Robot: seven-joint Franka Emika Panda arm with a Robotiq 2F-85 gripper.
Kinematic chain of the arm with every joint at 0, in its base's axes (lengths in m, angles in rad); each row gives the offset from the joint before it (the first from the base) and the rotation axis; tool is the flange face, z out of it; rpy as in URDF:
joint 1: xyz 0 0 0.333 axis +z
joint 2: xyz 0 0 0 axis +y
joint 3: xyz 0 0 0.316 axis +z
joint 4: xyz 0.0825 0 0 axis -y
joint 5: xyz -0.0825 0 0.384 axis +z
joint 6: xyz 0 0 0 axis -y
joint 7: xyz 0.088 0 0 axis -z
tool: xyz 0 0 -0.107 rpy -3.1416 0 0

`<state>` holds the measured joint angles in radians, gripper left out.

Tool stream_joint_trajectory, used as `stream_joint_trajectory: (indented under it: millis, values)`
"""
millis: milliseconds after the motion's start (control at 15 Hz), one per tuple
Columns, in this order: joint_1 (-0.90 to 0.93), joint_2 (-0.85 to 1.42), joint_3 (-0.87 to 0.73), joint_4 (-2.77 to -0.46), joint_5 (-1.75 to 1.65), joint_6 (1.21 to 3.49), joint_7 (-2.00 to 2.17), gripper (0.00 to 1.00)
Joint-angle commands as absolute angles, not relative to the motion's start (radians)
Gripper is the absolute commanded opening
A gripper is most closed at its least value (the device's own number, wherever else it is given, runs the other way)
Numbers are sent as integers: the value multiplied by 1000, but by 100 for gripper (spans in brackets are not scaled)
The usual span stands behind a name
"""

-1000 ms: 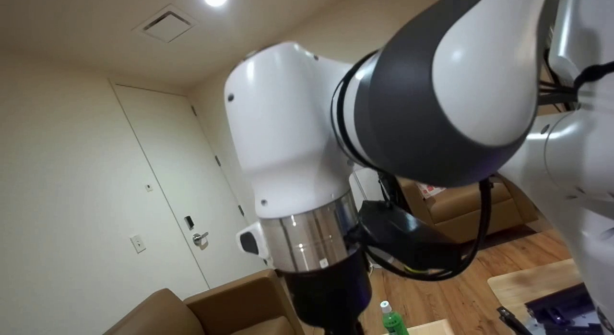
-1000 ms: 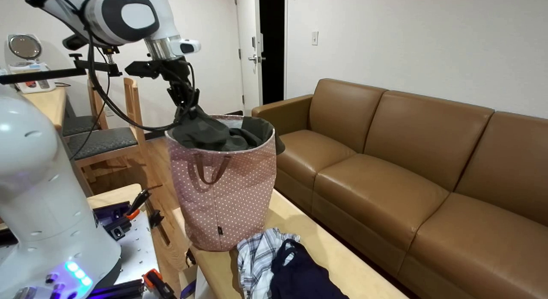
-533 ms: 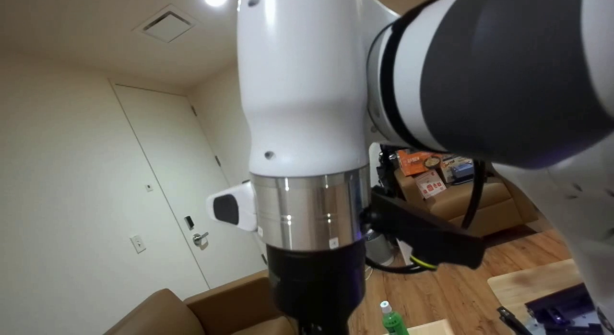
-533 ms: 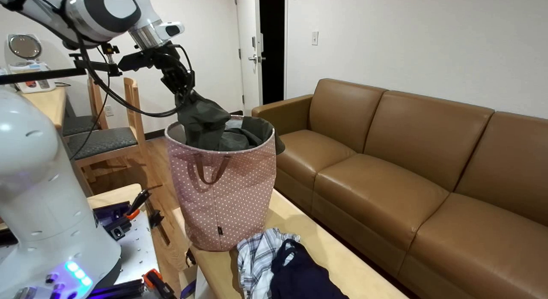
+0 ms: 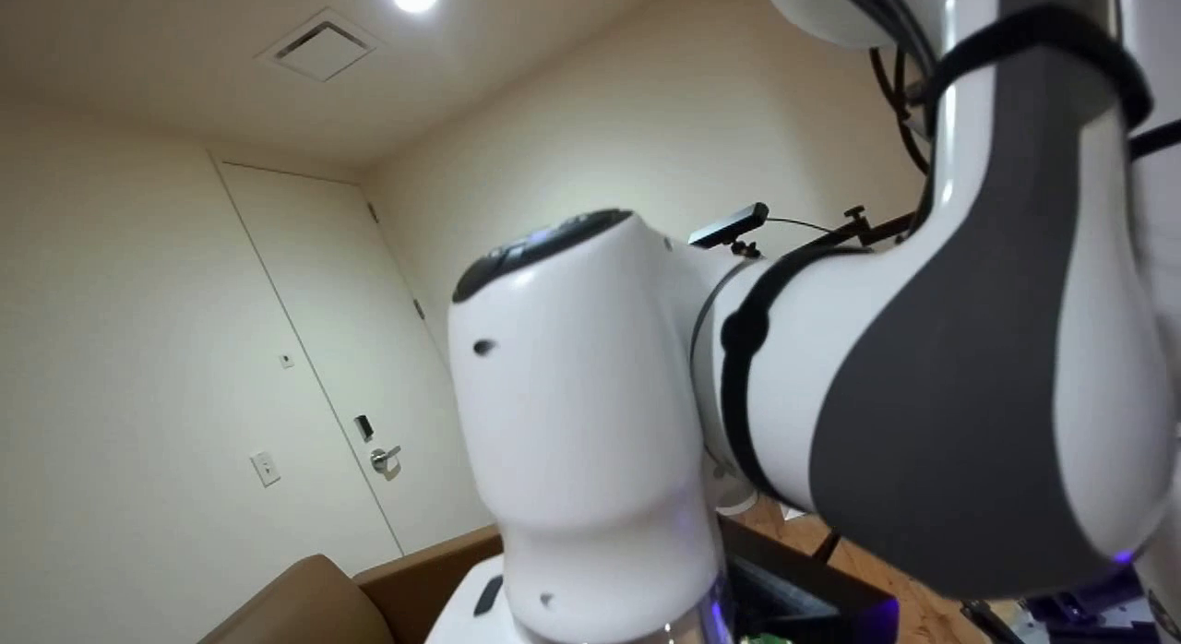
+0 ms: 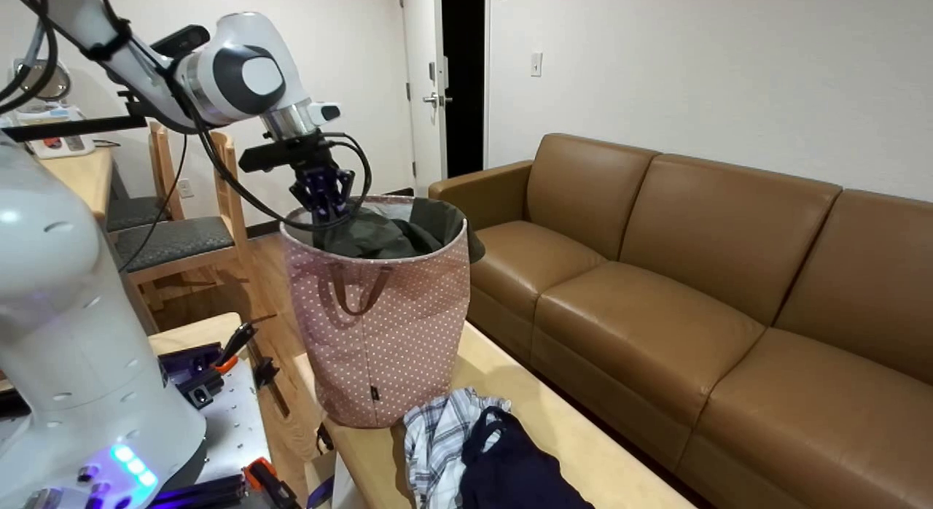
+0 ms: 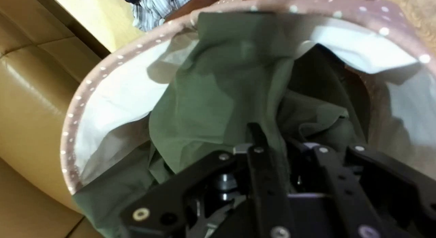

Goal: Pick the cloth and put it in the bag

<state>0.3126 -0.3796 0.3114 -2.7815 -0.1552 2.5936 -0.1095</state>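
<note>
"One claw (image 7: 274, 139) for examination. Condition?"

"Drawn together and clamped on a dark green cloth (image 7: 204, 94). In the wrist view a fold of the fabric runs down into the grip. The near parts are blurred there, so how much is pinched I cannot tell."

"Where is the claw?"

"Pointing downward at the mouth of the bag (image 6: 408, 334), towards the side nearer the robot base (image 6: 65, 334). The arm (image 6: 251, 75) above it appears in both exterior views."

"And the cloth?"

"Largely within the bag's mouth, bunched and creased. One portion passes over the rim and hangs outside, on the side facing the brown sofa (image 6: 641, 312). The amount lying deeper is hidden."

"Describe the bag."

"Pink with white dots, pale lining, a brown handle (image 6: 357, 310) on its face. It stands upright on the bench (image 6: 583, 454), its mouth upward."

"Other articles on that surface?"

"Two noted. A plaid garment (image 6: 437, 440) lies at the foot of the bag; a navy garment (image 6: 510, 465) overlaps it."

"Anything further in the room?"

"A chair (image 6: 178, 239) with a dark padded seat, standing on the wooden floor (image 6: 266, 283) beyond the robot base, and a light switch (image 6: 536, 64) on the white wall (image 6: 692, 71) behind the sofa."
</note>
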Motion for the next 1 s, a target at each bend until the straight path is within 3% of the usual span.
stream_joint_trajectory:
  millis: [0,333,800,867,933]
  values:
    - [305,-242,293,-2749,-246,2633,-234,4]
    - [226,-67,346,-2638,-519,2466,-34,4]
    - [273,177,286,-2461,-656,2209,371,3]
    - [283,198,280,-2437,-617,2177,388,32]
    - [292,213,277,-2417,-590,2156,392,34]
